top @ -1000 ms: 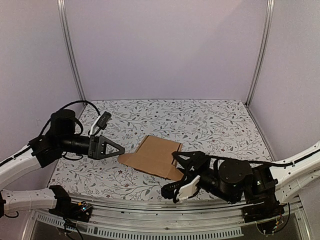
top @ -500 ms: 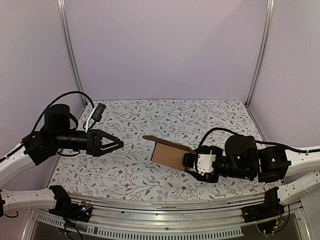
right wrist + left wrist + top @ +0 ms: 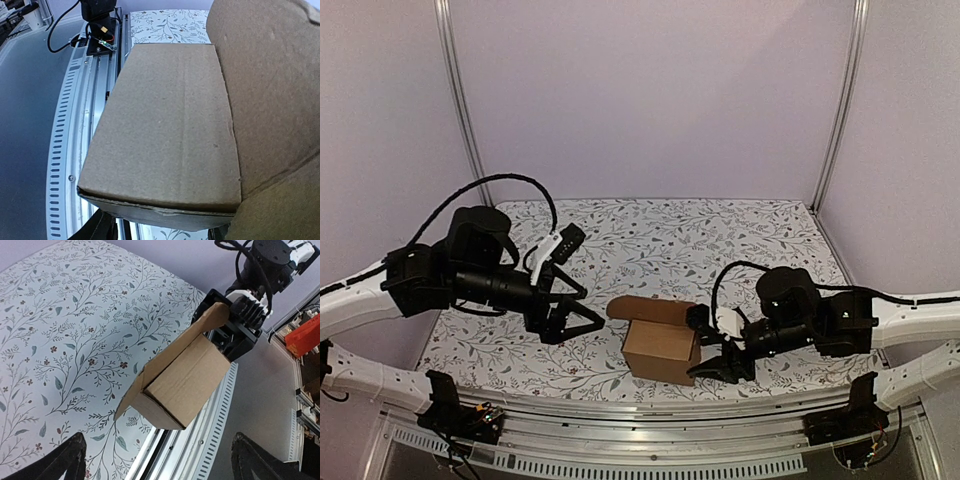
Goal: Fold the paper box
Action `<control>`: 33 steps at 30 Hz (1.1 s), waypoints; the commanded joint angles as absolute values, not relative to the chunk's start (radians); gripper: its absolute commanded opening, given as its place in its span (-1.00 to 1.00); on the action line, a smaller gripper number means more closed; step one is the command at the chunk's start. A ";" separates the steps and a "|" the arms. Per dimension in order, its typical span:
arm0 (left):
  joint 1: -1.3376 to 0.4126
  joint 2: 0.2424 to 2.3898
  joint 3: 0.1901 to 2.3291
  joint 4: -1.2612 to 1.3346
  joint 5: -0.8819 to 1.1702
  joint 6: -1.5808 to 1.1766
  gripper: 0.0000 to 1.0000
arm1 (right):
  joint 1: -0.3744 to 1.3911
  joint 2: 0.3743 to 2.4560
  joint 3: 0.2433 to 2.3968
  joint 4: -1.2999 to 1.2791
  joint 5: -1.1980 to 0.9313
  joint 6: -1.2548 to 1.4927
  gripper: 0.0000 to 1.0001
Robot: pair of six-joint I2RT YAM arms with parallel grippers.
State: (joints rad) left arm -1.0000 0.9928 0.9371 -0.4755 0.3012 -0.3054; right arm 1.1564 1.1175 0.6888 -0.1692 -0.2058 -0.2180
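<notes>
The paper box (image 3: 662, 347) is a small brown cardboard box near the table's front edge, with one flap (image 3: 650, 308) standing out from its top towards the left. My right gripper (image 3: 699, 345) is shut on the box's right end, one finger at its front and one at its back. In the right wrist view the paper box (image 3: 165, 125) fills the frame and the fingers (image 3: 97, 226) show only at the bottom. My left gripper (image 3: 592, 310) hangs wide open just left of the flap, touching nothing. In the left wrist view the paper box (image 3: 185, 382) lies ahead of the open fingers (image 3: 67, 460).
A floral cloth (image 3: 720, 240) covers the table. A slotted aluminium rail (image 3: 650, 418) runs along the near edge just in front of the box. Metal posts (image 3: 460, 100) and lilac walls close in the back and sides. A red object (image 3: 306, 335) sits beyond the rail.
The cardboard went from lying flat to a box shape held up by the right gripper near the front edge. The left arm swung right, towards the box's flap, still open.
</notes>
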 commanded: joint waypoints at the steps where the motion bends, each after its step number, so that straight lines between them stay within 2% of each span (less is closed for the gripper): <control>1: -1.064 1.054 0.965 -0.566 0.197 -0.212 0.99 | 1.142 1.141 0.666 -0.112 -0.386 -0.134 0.03; 4: -1.086 1.099 0.972 -0.577 0.168 -0.211 0.96 | 1.134 1.155 0.669 -0.112 -0.408 -0.121 0.02; 8: -1.100 1.133 0.977 -0.583 0.138 -0.208 0.79 | 1.135 1.167 0.675 -0.110 -0.427 -0.116 0.01; 15: -1.101 1.145 0.988 -0.587 0.137 -0.205 0.12 | 1.135 1.186 0.679 -0.107 -0.435 -0.111 0.00; 21: -1.101 1.166 0.996 -0.586 0.152 -0.209 -0.19 | 1.135 1.214 0.694 -0.103 -0.434 -0.118 -0.05; 33: -1.103 1.218 0.998 -0.608 0.139 -0.204 -0.42 | 1.135 1.220 0.702 -0.102 -0.426 -0.126 -0.09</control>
State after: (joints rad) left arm -1.0878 1.1969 0.9813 -0.5785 0.1444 -0.2119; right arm 1.1419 1.2110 0.6758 -0.1188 -0.4221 -0.1234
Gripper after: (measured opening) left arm 0.316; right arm 0.571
